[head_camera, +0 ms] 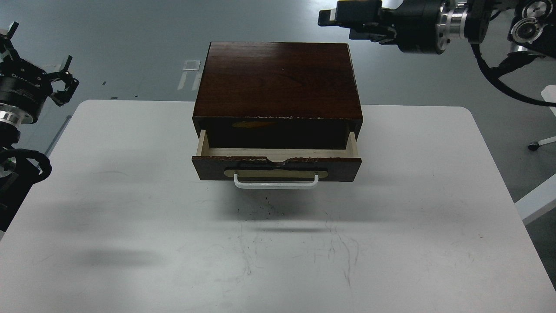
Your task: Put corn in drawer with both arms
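Note:
The dark brown box (278, 78) stands at the back middle of the white table (130, 217). Its drawer (208, 167) is pulled partly out, with the white bar handle (276, 184) facing me. Only a dim yellow sliver of the corn (254, 124) shows, deep in the shadow under the box top. My right gripper (330, 17) is high above the box's back right corner, dark and seen side-on, with nothing visible in it. My left gripper (61, 80) hangs off the table's far left corner, claw fingers spread and empty.
The right arm (434, 21) and its cables (499, 82) reach in from the upper right. The left arm's wrist and cable (26, 161) sit at the left edge. A white table edge (538, 200) shows at the right over the grey floor.

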Controlling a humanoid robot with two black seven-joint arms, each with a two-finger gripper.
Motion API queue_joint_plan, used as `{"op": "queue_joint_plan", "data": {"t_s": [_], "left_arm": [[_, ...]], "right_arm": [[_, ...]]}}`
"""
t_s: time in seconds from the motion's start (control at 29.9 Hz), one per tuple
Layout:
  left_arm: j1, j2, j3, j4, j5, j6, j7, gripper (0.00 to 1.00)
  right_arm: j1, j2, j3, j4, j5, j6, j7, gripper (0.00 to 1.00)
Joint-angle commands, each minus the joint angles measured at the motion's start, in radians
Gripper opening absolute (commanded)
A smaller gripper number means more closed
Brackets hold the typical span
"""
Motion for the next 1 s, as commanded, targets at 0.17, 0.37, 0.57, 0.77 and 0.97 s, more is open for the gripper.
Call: {"op": "queue_joint_plan", "data": {"t_s": [0.17,0.37,0.57,0.77,0.97], "left_arm": [[-0.035,-0.042,-0.002,0.000,-0.001,0.000,-0.001,0.99],[-0.035,-0.057,0.000,0.005,0.002,0.000,0.002,0.99],[-0.035,-0.079,0.000,0.008,0.002,0.000,0.005,0.99],[-0.035,-0.087,0.003,0.011,0.005,0.000,0.009,0.99],[-0.035,-0.102,0.001,0.011,0.003,0.000,0.032,0.99]], "right_arm": [[-0.312,-0.050,0.268,-0.050,0.322,-0.059,0.012,1.00],[-0.486,-0.022,0.440,-0.096,0.530,-0.061,0.012,1.00],[-0.599,0.050,0.560,-0.142,0.700,-0.062,0.023,1.00],[-0.708,0.182,0.721,-0.248,0.875,-0.062,0.123,1.00],[-0.768,0.252,0.796,-0.334,0.877,-0.061,0.129,1.00]]}}
